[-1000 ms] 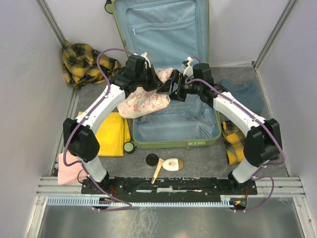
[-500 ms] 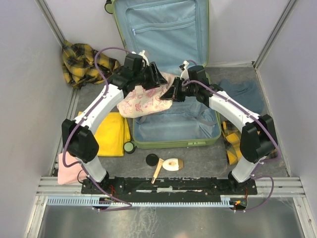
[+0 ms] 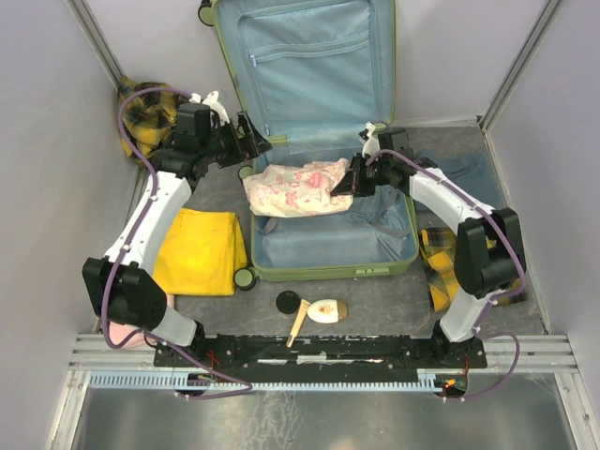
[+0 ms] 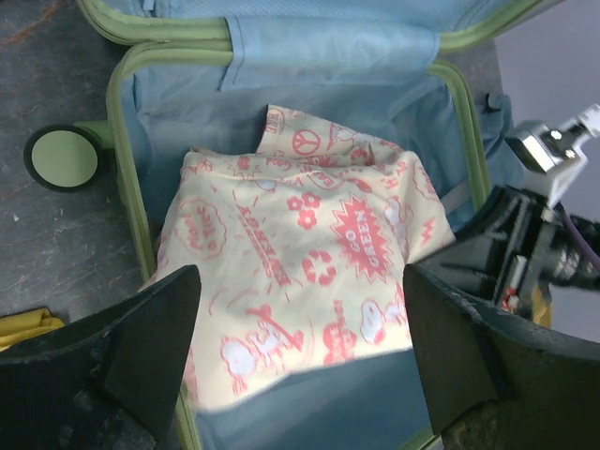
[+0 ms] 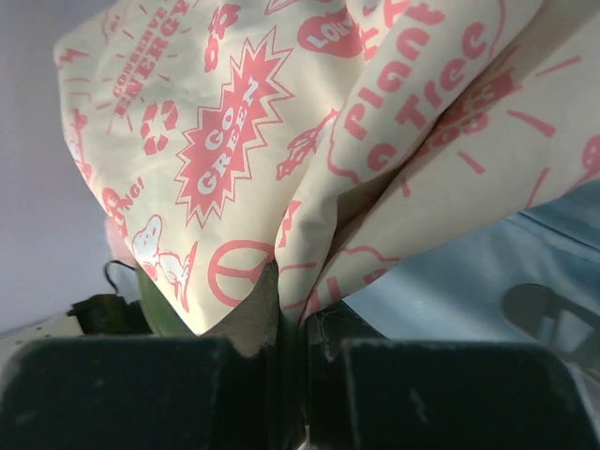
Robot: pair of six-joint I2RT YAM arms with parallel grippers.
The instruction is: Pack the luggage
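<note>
Our right claw (image 3: 339,184) is pinched narrow on the edge of the cream cloth (image 3: 295,187). In the right wrist view the right claw (image 5: 291,323) bites a fold of the cream cloth (image 5: 281,141), which hangs just ahead of the fingertips. That forearm reaches in over the right wall of the luggage (image 3: 405,251), elbow bent outward.

Our left claw (image 3: 253,142) stands wide and holds nothing. Seen from the left wrist, the left claw (image 4: 300,352) hangs above the cream cloth (image 4: 300,244) and apart from it. The arm is stretched up and leftward, outside the left rim of the luggage (image 4: 127,187).

The luggage lies open between the two claws, its lid raised behind them. The cloth rests in the base, draped over the left rim. Below the left claw lies a yellow garment (image 3: 199,251).

A second ago the left claw gripped the cloth and the right one gaped beside it. Since then the grip has changed sides, the left arm has swung away, and the cloth has sunk lower.
</note>
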